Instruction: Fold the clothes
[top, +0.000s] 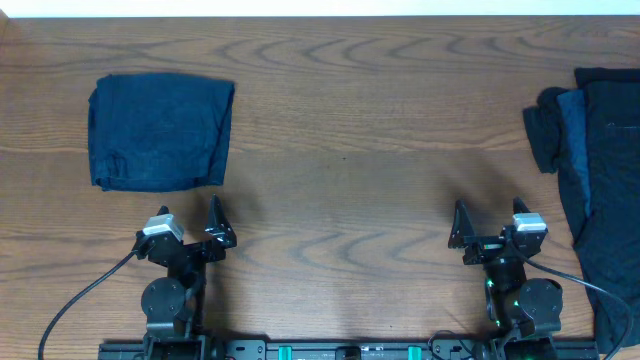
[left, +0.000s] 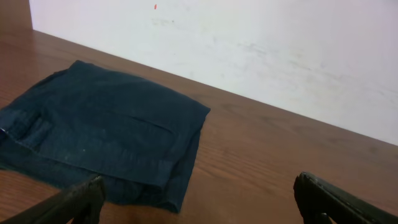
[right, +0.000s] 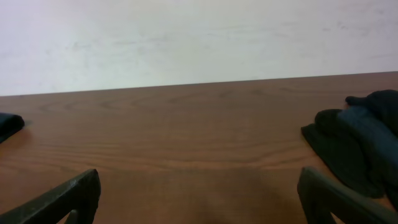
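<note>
Overhead: folded navy rectangle (top: 160, 132), rumpled dark heap (top: 605, 170) on woodgrain table (top: 340, 150); both arms' jaws gape.

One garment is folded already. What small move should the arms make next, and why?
Probably reach the right gripper, open and empty, toward the rumpled heap of dark clothes at the right edge; the folded garment on the left looks finished.

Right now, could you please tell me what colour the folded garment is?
The folded garment is plain navy; clearest in the left wrist view.
</note>
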